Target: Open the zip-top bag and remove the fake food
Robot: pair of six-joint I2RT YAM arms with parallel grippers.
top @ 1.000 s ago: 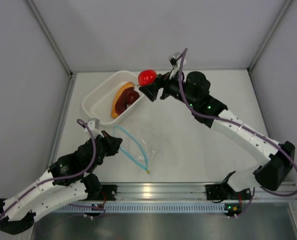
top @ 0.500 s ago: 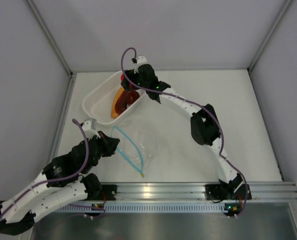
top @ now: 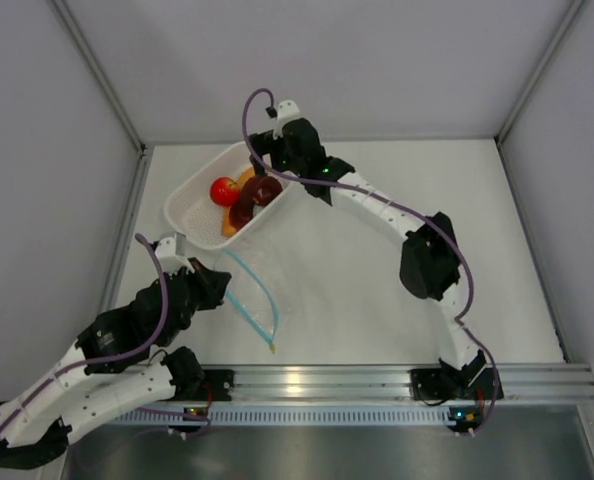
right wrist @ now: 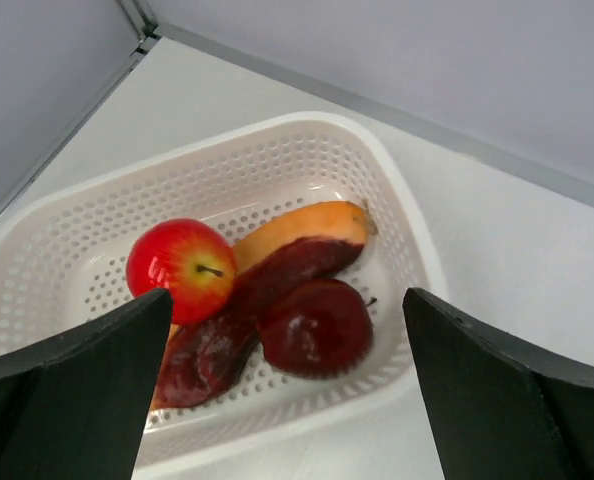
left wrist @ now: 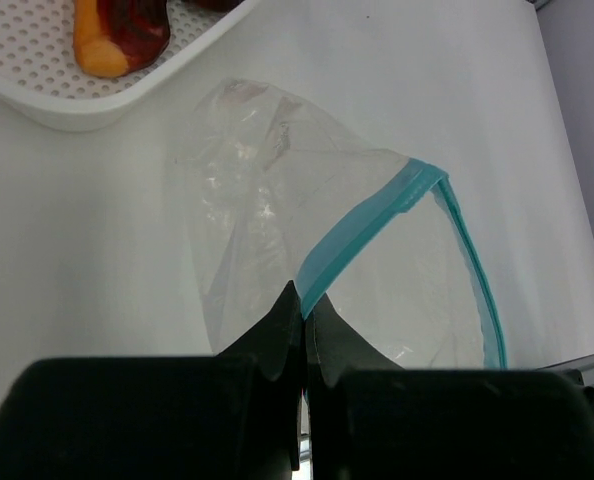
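The clear zip-top bag (top: 259,300) hangs open from my left gripper, its light blue zip strip (left wrist: 362,228) spread in a loop. Nothing shows inside it. My left gripper (left wrist: 305,312) is shut on the far end of the zip strip; in the top view the left gripper (top: 223,286) is at the bag's left edge. The red ball (right wrist: 181,268), the orange crescent slice (right wrist: 277,262) and the dark brown piece (right wrist: 314,328) lie in the white perforated basket (right wrist: 407,250). My right gripper (right wrist: 287,395) hovers open and empty over the basket's far right rim; the top view shows it (top: 265,173) at the basket's right end.
The white basket (top: 189,196) stands at the table's back left, near the left wall. Its rim (left wrist: 97,105) lies just beyond the bag in the left wrist view. Metal rails run along the table's near edge (top: 317,380).
My right gripper carried the red ball left over the basket and let it go; it now lies in the basket. My left gripper drew the bag slightly toward the near left.
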